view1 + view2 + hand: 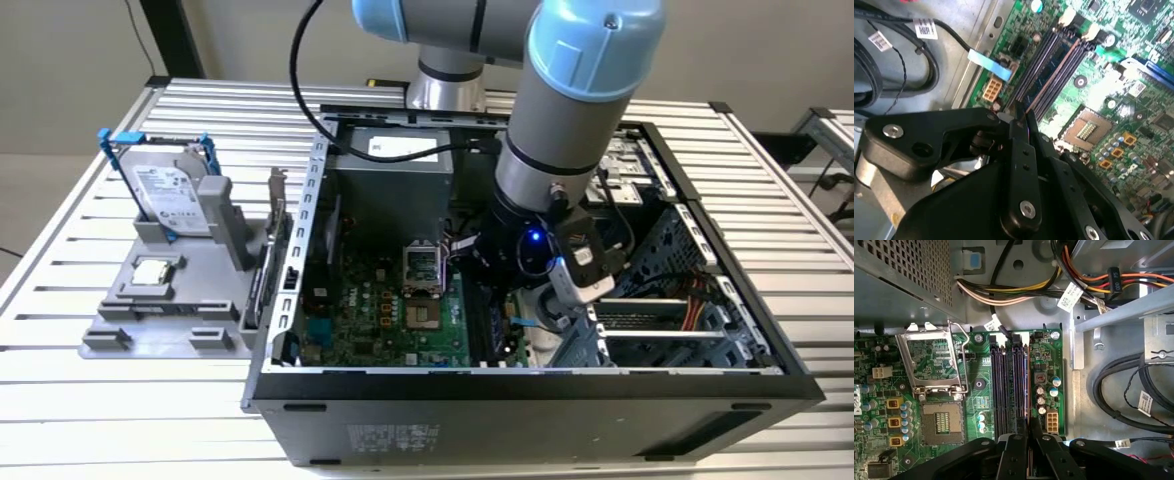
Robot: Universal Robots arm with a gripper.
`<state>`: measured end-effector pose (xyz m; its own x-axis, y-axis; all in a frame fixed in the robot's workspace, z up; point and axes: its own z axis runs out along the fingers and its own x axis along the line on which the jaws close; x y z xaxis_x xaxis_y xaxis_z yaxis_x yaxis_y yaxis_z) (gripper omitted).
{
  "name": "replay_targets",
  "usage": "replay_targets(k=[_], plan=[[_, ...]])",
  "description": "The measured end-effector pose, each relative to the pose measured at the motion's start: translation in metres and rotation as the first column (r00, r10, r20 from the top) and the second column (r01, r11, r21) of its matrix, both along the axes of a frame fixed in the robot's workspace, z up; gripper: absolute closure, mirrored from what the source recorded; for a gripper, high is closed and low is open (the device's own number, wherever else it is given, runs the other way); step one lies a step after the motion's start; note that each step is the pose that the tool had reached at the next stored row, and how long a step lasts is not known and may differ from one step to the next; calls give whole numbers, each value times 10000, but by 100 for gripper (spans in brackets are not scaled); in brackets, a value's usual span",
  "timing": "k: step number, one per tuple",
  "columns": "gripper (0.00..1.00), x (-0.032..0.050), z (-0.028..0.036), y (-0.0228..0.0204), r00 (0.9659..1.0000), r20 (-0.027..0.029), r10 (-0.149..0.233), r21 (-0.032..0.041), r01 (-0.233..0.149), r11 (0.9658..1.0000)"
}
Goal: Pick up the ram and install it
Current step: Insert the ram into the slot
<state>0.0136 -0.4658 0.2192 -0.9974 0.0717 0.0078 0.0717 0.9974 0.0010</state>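
Observation:
My gripper (523, 300) reaches down inside the open computer case (534, 385), over the memory slots (1004, 385) of the green motherboard (387, 310). In both wrist views its black fingers (1016, 450) stand pressed together, with the gripper (1029, 429) (1023, 119) shut on the ram. The ram (1027, 385) (1051, 77) shows edge-on as a thin brownish strip. It runs out from the fingertips along the slot nearest the board's edge. I cannot tell whether it is seated in that slot or just above it.
An open processor socket (936, 365) lies beside the slots. Cable bundles (1124, 390) and the power supply (394, 170) crowd the case. On the exterior view's left, a grey holder (160, 310) carries a hard drive (174, 195) and a small square chip (154, 270).

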Motion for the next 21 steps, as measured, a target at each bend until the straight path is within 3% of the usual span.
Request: replay_targets(k=[13,21], plan=[[100,1,-11,1,10000,-2,29,-4,-29,10000],[100,15,-11,1,9985,-1,545,-3,-545,9985]])
